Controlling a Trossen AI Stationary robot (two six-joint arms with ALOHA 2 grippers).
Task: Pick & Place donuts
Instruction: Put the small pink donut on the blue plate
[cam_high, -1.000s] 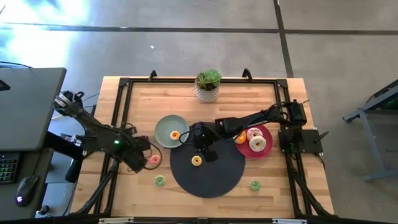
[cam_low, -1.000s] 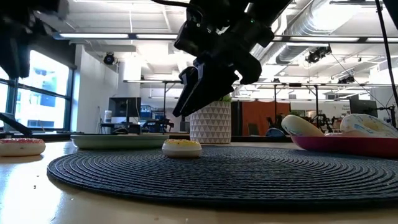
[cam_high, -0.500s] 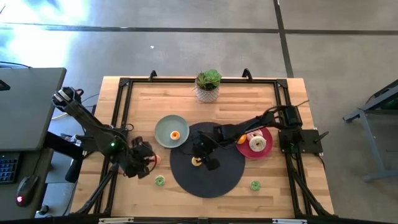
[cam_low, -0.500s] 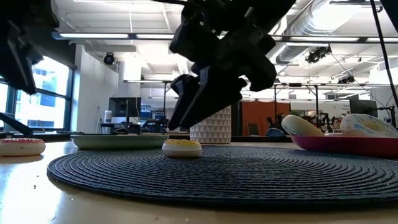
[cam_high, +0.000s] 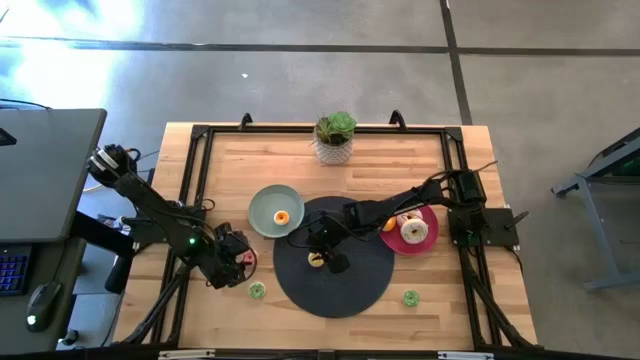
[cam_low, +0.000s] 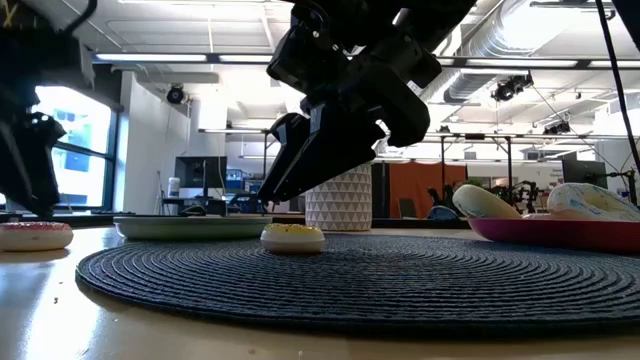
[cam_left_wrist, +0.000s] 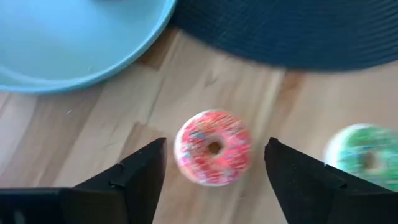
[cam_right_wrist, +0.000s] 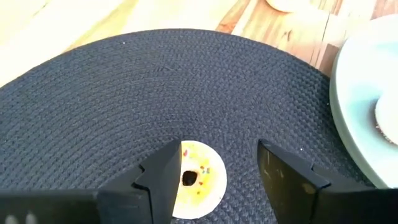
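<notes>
A pink donut (cam_left_wrist: 212, 147) lies flat on the wooden table, left of the black mat (cam_high: 345, 280). My left gripper (cam_left_wrist: 214, 146) hangs open over it, one finger on either side, not touching. A yellow donut (cam_right_wrist: 196, 178) lies on the mat. My right gripper (cam_right_wrist: 219, 149) stands open just above it, and the low view shows its fingertips (cam_low: 270, 203) clear of the donut (cam_low: 292, 237). An orange donut (cam_high: 282, 217) rests on the grey-green plate (cam_high: 262, 205). Three donuts (cam_high: 413, 232) sit on the red plate (cam_high: 430, 215).
Two green donuts lie loose on the wood, one (cam_high: 257, 291) near my left gripper and one (cam_high: 411, 297) at the near right. A potted plant (cam_high: 335, 138) stands at the far edge. A black frame (cam_high: 195, 180) runs around the table.
My left gripper has come down over the pink donut. My right gripper has moved slightly toward the table's near edge, at about the same height over the mat. No donut has moved.
</notes>
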